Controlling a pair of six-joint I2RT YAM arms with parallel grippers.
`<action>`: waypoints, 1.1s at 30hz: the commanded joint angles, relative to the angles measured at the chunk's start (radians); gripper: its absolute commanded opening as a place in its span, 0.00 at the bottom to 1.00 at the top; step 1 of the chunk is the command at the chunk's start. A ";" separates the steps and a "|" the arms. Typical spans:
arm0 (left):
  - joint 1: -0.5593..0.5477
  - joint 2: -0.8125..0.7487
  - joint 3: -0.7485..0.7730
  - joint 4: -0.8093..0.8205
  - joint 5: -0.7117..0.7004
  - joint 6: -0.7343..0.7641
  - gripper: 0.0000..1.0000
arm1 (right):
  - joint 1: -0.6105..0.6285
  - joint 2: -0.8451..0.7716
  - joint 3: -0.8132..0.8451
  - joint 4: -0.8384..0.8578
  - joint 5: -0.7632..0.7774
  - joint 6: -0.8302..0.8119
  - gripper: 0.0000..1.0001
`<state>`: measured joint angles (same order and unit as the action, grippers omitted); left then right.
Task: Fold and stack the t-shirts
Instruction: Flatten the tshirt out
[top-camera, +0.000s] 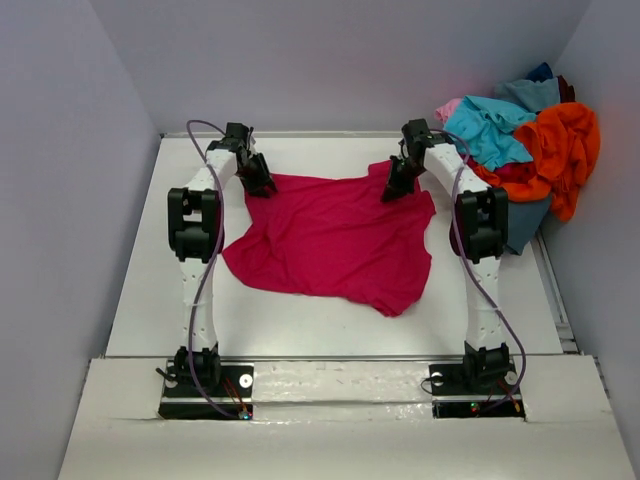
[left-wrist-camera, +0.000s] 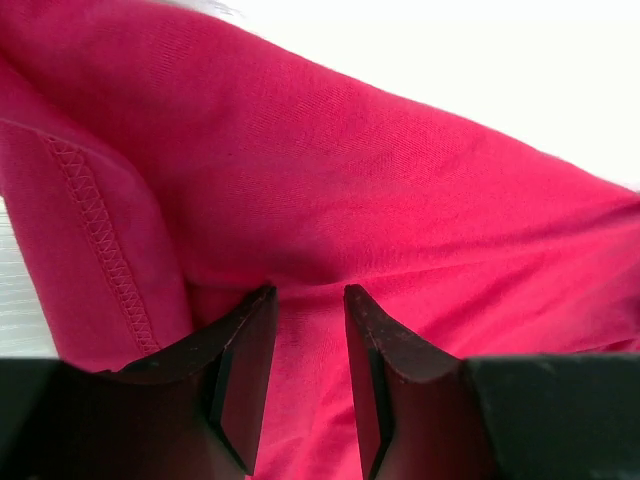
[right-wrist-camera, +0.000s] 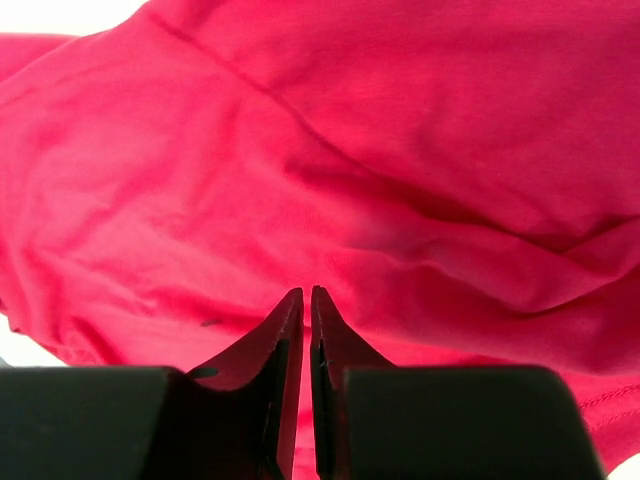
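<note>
nothing is folded or stacked yet, by the look of it: nearest the arm bases the white table (top-camera: 300, 335) shows no finished shirt, and the crimson t-shirt (top-camera: 335, 240) lies rumpled and spread across its middle, near hem wavy. further back, the shirt's far edge runs up to both grippers. the left gripper (top-camera: 262, 186) sits at the far-left corner, jaws partly apart with a thick fold of crimson cloth filling the gap, so it seems clamped on it. the right gripper (top-camera: 397, 188) sits at the far-right corner, jaws almost together, apparently pinching a thin layer. beyond, at the far right, the pile of t-shirts (top-camera: 525, 150), orange, turquoise, pink and dark blue, lies unfolded.
</note>
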<state>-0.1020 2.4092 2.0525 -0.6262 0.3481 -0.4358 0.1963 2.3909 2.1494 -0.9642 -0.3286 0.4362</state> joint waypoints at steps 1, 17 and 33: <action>0.024 -0.056 -0.034 -0.017 -0.029 0.008 0.46 | -0.001 0.042 0.059 -0.040 0.045 0.010 0.13; 0.081 -0.061 -0.045 -0.038 -0.043 0.016 0.46 | -0.034 0.093 0.089 -0.111 0.135 0.036 0.13; 0.160 -0.125 -0.075 -0.055 -0.090 0.029 0.46 | -0.074 0.117 0.105 -0.123 0.135 0.042 0.13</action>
<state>0.0284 2.3615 1.9926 -0.6422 0.3061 -0.4339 0.1303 2.4878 2.2318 -1.0664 -0.2310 0.4755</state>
